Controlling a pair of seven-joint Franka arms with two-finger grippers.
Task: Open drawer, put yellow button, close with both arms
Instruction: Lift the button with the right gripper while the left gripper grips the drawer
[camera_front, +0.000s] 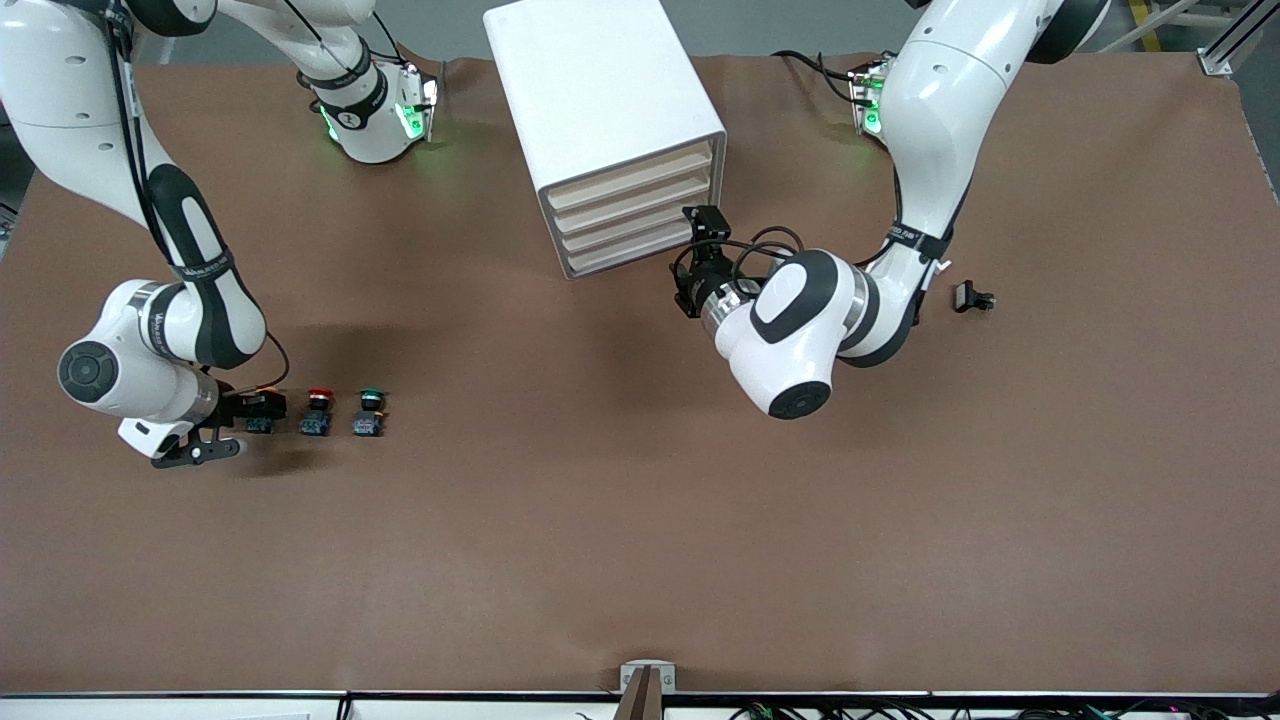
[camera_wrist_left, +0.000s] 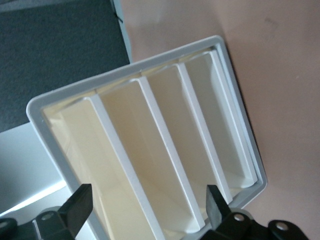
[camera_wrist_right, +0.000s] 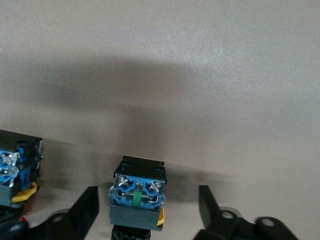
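The white cabinet (camera_front: 600, 90) stands at the table's robot end with its four cream drawers shut; the uppermost drawer (camera_front: 632, 178) also shows in the left wrist view (camera_wrist_left: 75, 140). My left gripper (camera_front: 692, 262) is open and empty just in front of the drawer fronts, at their corner toward the left arm's end; it also shows in the left wrist view (camera_wrist_left: 148, 207). The yellow button (camera_front: 263, 422) sits on the table. My right gripper (camera_front: 252, 410) is open around it. In the right wrist view the button's blue-grey base (camera_wrist_right: 137, 192) lies between the gripper's (camera_wrist_right: 147, 207) spread fingers, untouched.
A red-capped button (camera_front: 319, 410) and a green-capped button (camera_front: 370, 410) stand in a row beside the yellow one; the red one's base shows in the right wrist view (camera_wrist_right: 17, 175). A small black part (camera_front: 972, 297) lies toward the left arm's end.
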